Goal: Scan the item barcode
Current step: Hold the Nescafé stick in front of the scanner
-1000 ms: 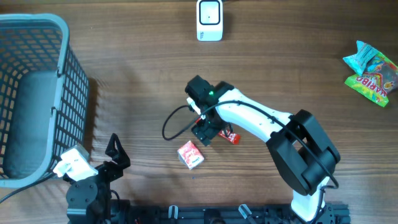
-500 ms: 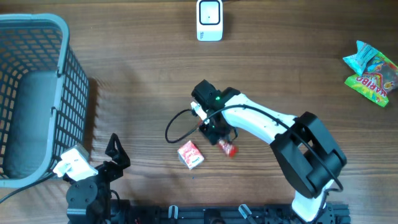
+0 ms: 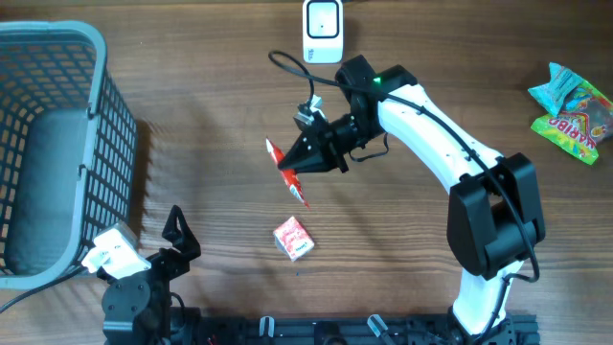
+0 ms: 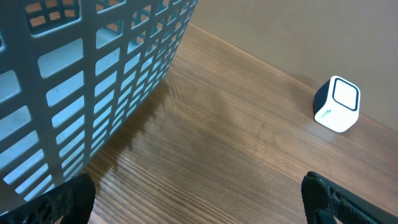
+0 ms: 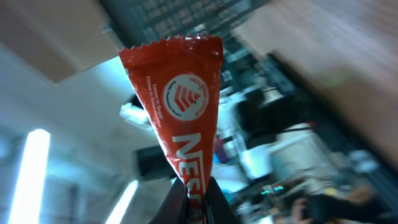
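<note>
My right gripper [image 3: 308,161] is shut on the middle of a red snack wrapper [image 3: 284,169] with white lettering and holds it in the air over the middle of the table. In the right wrist view the red wrapper [image 5: 183,106] sticks up from the pinched jaws of my right gripper [image 5: 193,200]. The white barcode scanner [image 3: 323,31] stands at the back edge, behind the wrapper and apart from it. At the front left my left gripper [image 3: 185,240] is open with nothing in it; the left wrist view shows only bare wood between its fingers [image 4: 68,200].
A small red and white box [image 3: 293,238] lies on the table in front of the wrapper. A grey-blue plastic basket [image 3: 96,43] fills the left side. Two snack bags [image 3: 573,110] lie at the far right. The scanner [image 4: 337,104] and basket [image 4: 93,74] also show in the left wrist view.
The right gripper shut on the red wrapper lying on the table, then lifted it up and back toward the scanner. The left arm has not moved.
</note>
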Robot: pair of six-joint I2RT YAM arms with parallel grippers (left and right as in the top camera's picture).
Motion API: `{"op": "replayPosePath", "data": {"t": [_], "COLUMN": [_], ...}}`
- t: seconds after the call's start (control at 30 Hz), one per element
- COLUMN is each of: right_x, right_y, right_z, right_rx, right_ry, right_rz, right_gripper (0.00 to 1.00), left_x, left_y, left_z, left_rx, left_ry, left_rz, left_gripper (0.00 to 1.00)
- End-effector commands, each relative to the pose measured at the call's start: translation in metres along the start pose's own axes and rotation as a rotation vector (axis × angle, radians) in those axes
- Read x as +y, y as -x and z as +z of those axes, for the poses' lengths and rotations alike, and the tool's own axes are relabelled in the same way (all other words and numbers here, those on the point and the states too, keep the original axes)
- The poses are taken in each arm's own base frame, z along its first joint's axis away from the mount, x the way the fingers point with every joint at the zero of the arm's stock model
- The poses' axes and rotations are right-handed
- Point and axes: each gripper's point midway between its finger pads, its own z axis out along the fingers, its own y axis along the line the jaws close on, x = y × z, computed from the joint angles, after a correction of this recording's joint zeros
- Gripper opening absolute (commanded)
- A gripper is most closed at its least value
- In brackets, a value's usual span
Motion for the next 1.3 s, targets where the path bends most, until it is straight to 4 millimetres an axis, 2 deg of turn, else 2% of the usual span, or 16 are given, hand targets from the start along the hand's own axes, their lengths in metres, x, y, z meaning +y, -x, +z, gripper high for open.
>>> {"op": "replayPosePath", "data": {"t": [0.0, 0.07, 0.1, 0.13, 0.2, 0.27, 0.33, 0.4, 0.47, 0.5, 0.6, 0.7, 0.87, 0.93, 1.17, 1.27], "right_x": [0.032, 0.032, 0.026, 0.016, -0.004, 0.013, 0.036, 0.052, 0.065, 0.076, 0.092, 0.097, 0.090, 0.076, 0.042, 0.038], "right_y": [-0.011, -0.007, 0.003, 0.017, 0.070, 0.106, 0.141, 0.177, 0.196, 0.205, 0.214, 0.238, 0.301, 0.321, 0.349, 0.356], "right_z": [-0.002, -0.002, -0.001, 0.000, -0.009, -0.024, -0.048, -0.090, -0.126, -0.151, -0.184, -0.209, -0.231, -0.233, -0.228, -0.230], "right_rx": [0.076, 0.070, 0.037, -0.017, -0.227, -0.377, -0.574, -0.840, -1.023, -1.137, -1.257, -1.304, -1.289, -1.259, -1.253, -1.287], "right_ry": [0.165, 0.159, 0.108, 0.030, -0.202, -0.274, -0.369, -0.560, -0.738, -0.844, -0.974, -1.059, -1.239, -1.292, -1.281, -1.279], "right_rz": [0.030, -0.017, -0.109, -0.223, -0.380, -0.551, -0.684, -0.764, -0.862, -0.927, -1.037, -1.109, -1.158, -1.156, -1.125, -1.122], "right_gripper": [0.04, 0.04, 0.04, 0.04, 0.05, 0.05, 0.05, 0.04, 0.05, 0.04, 0.04, 0.04, 0.04, 0.04, 0.04, 0.05], "left_x": [0.001, 0.001, 0.001, 0.001, 0.001, 0.001, 0.001, 0.001, 0.001, 0.001, 0.001, 0.001, 0.001, 0.001, 0.001, 0.001], "left_y": [0.001, 0.001, 0.001, 0.001, 0.001, 0.001, 0.001, 0.001, 0.001, 0.001, 0.001, 0.001, 0.001, 0.001, 0.001, 0.001], "left_z": [0.000, 0.000, 0.000, 0.000, 0.000, 0.000, 0.000, 0.000, 0.000, 0.000, 0.000, 0.000, 0.000, 0.000, 0.000, 0.000], "left_rx": [-0.008, -0.008, -0.008, -0.008, -0.008, -0.008, -0.008, -0.008, -0.008, -0.008, -0.008, -0.008, -0.008, -0.008, -0.008, -0.008], "left_ry": [0.003, 0.003, 0.003, 0.003, 0.003, 0.003, 0.003, 0.003, 0.003, 0.003, 0.003, 0.003, 0.003, 0.003, 0.003, 0.003], "left_rz": [0.011, 0.011, 0.011, 0.011, 0.011, 0.011, 0.011, 0.011, 0.011, 0.011, 0.011, 0.011, 0.011, 0.011, 0.011, 0.011], "left_gripper": [1.00, 1.00, 1.00, 1.00, 1.00, 1.00, 1.00, 1.00, 1.00, 1.00, 1.00, 1.00, 1.00, 1.00, 1.00, 1.00]}}
